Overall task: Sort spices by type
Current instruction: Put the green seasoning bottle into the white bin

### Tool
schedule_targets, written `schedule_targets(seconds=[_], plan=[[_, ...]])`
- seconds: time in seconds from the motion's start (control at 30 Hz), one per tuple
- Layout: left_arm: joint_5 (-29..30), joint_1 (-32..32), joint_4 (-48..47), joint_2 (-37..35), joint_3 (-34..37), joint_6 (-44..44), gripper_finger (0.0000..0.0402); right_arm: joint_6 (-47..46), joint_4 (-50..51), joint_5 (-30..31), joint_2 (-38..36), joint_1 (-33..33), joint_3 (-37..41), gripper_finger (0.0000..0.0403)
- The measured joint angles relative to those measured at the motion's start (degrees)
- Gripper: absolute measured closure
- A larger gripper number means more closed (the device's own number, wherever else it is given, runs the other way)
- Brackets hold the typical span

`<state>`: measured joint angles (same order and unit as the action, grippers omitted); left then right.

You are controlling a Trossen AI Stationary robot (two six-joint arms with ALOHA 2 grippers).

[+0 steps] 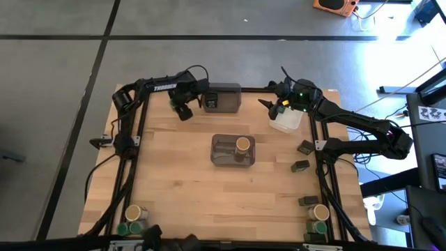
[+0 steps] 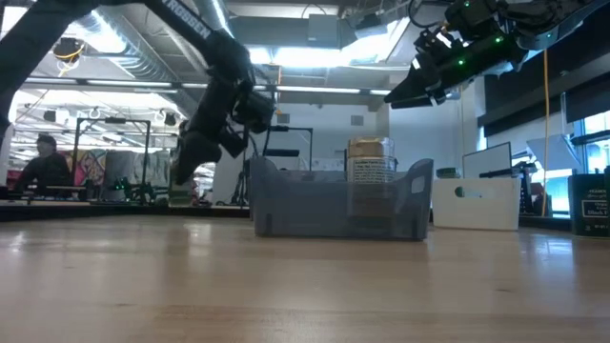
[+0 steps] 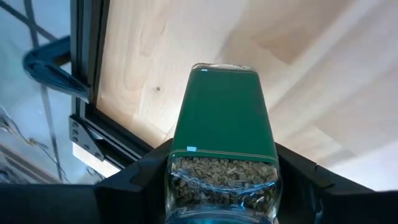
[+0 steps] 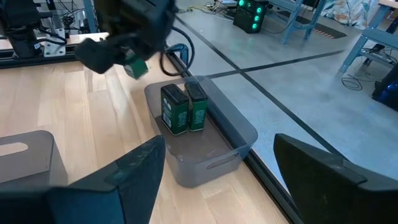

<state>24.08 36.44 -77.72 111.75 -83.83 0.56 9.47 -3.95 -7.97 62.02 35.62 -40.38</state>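
i see left gripper (image 3: 221, 186) jaws clamped on square green-lidded glass jar (image 3: 222, 134) of flaky herbs, far left | right gripper (image 4: 217, 168) jaws spread, empty | grey plastic bin (image 4: 205, 140) holds two green jars (image 4: 183, 107) | wooden surface (image 1: 181, 174)

Bright, even light overhead; ceiling lamps (image 2: 315, 57) glare white in the low view; the near desk (image 2: 305, 286) blurs there; the floor (image 1: 56, 104) looks dull grey.
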Motion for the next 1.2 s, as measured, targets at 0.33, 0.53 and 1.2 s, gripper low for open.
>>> schedule_targets(seconds=[0.33,0.53,1.2], plan=[[-6.1,-8.5,-0.2,-3.0,0.0,1.0,0.0195,0.0,0.0,0.0,0.0,0.0,0.0,0.0104],[-9.9,-11.8,3.0,-2.6,0.0,-0.7,0.0192,-0.1,0.0,0.0,0.0,0.0,0.0,0.0104],[-14.6,-17.2,13.6,-2.5,0.0,0.1,0.0189,-0.2,0.0,0.0,0.0,0.0,0.0,0.0104]])
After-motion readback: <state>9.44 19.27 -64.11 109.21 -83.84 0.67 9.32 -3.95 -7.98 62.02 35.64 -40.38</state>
